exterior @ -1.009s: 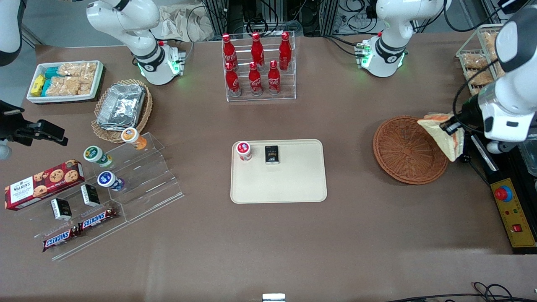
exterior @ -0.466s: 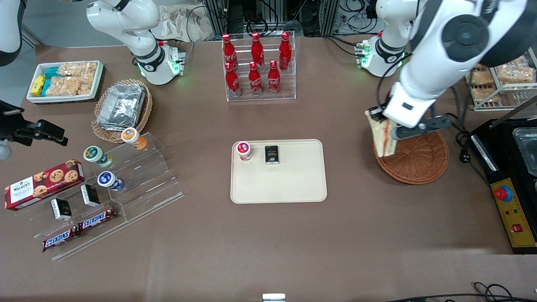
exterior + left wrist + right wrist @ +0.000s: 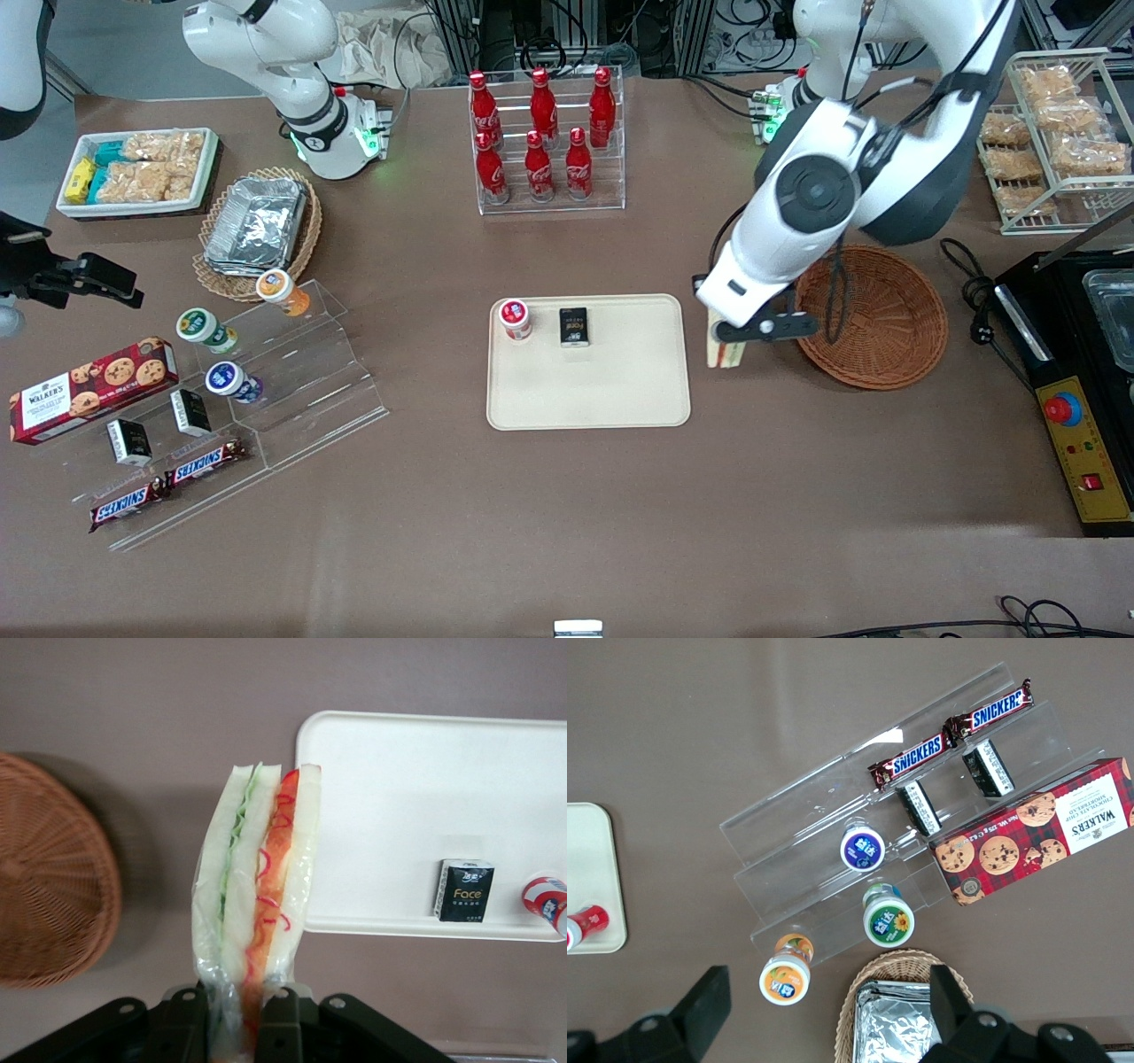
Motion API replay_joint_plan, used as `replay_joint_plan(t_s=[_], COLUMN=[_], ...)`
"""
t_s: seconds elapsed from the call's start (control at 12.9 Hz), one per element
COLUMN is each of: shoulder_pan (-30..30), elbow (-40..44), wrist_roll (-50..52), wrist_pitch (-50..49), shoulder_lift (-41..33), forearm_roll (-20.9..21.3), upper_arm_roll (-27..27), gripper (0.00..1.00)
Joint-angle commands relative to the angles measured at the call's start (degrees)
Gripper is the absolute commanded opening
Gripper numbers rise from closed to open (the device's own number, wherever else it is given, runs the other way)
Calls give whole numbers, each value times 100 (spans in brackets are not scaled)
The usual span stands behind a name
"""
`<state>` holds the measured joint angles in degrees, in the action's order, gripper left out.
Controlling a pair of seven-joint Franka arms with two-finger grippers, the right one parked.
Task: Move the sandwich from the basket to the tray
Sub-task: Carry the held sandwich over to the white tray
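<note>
Cream plastic comes first as you scan across the table: your tray (image 3: pixel 588 390) lies flat near the middle, with a red-capped cup (image 3: pixel 515 318) and a small black packet (image 3: pixel 574 326) standing side by side along its edge farthest from the front camera, the rest of its surface bare. Just past the tray's edge toward the working arm's end of the table, your gripper (image 3: pixel 732 341) hangs above the brown tabletop, between tray and basket, its two fingers clamped on the sandwich (image 3: pixel 724 354). The wrist camera shows you the sandwich (image 3: pixel 254 904) held on edge, the fingers (image 3: pixel 183 1020) pinching its lower end through clear wrap, green filling in one layer and orange-red in the other, its upper corner just overlapping the tray's rim (image 3: pixel 306 735). Next along you find the reddish-brown wicker basket (image 3: pixel 873 317), with nothing in it, partly crossed by the arm's cable and near the gripper but apart from it.
</note>
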<state>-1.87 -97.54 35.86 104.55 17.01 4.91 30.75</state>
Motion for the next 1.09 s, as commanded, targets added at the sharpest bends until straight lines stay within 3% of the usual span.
replay_joint_plan(t_s=[0.0, 0.31, 1.01], shoulder_pan=[-191, -419, -630], elbow=[43, 7, 42], wrist_roll=[210, 781, 1028], wrist_pitch=[397, 1093, 1875], shoulder_lift=[520, 1259, 2033], forearm_roll=[395, 1150, 1539], upper_arm_roll=[2, 2, -25], gripper=[0, 0, 0])
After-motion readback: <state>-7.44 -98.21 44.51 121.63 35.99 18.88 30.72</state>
